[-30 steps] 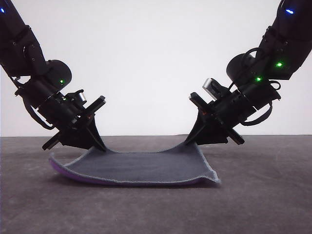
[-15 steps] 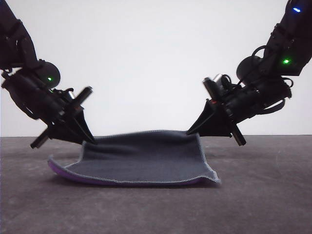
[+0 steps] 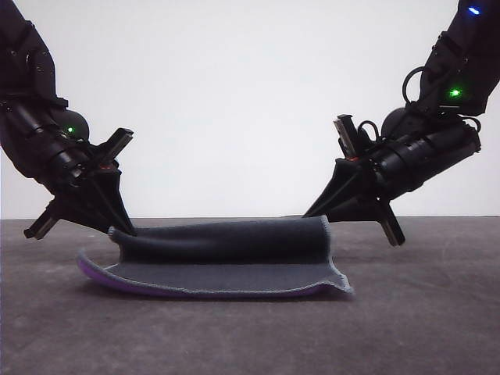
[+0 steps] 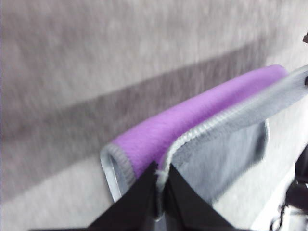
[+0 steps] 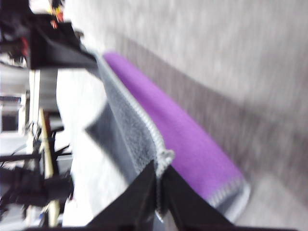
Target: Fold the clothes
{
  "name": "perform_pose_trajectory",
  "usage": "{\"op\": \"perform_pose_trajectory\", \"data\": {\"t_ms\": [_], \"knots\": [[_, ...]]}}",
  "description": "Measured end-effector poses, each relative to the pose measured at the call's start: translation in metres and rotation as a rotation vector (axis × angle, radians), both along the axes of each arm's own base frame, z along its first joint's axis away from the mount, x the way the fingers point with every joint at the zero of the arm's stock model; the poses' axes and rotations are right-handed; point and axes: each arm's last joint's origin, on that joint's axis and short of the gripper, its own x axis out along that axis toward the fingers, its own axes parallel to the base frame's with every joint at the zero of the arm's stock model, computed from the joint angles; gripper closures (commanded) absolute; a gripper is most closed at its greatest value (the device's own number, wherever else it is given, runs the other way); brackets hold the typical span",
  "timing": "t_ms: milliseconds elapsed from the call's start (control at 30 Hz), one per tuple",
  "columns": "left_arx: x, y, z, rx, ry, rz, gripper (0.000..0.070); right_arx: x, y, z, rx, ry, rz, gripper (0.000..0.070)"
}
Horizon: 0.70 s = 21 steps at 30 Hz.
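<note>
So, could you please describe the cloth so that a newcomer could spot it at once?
On the dark table, between the two black arms, lies the cloth. It is dark grey on top, with its far edge rolled forward and a bright purple underside peeking out at the near left.

Cloth (image 3: 226, 273) lies on the desk (image 3: 422, 328), about centre, slightly left. Near edge flat on the desk, running left to right; near right corner curls up a little. Far edge lifted and rolled toward the near side, forming a roll that sits above the back half of the flat part.

Left gripper (image 3: 121, 228) at the left end of the roll, arm sloping up and away to the far left. Its fingers (image 4: 144, 192) closed on the cloth's corner edge.

Right gripper (image 3: 319, 219) at the right end of the roll, arm sloping up to the right. Its fingers (image 5: 144, 192) pinch the corner there.

Both grippers well apart, cloth stretched between them.
</note>
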Motion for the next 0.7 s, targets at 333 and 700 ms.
{"op": "perform_pose_trajectory", "data": {"t_ms": [333, 700], "knots": [[-0.011, 0.0, 0.0, -0.018, 0.075, -0.053, 0.07, -0.015, 0.002, -0.002, -0.009, 0.051, 0.079, 0.0694], [-0.019, -0.008, 0.001, -0.014, 0.129, -0.097, 0.0551, -0.019, 0.005, -0.003, -0.012, 0.06, 0.102, 0.0694]]}}
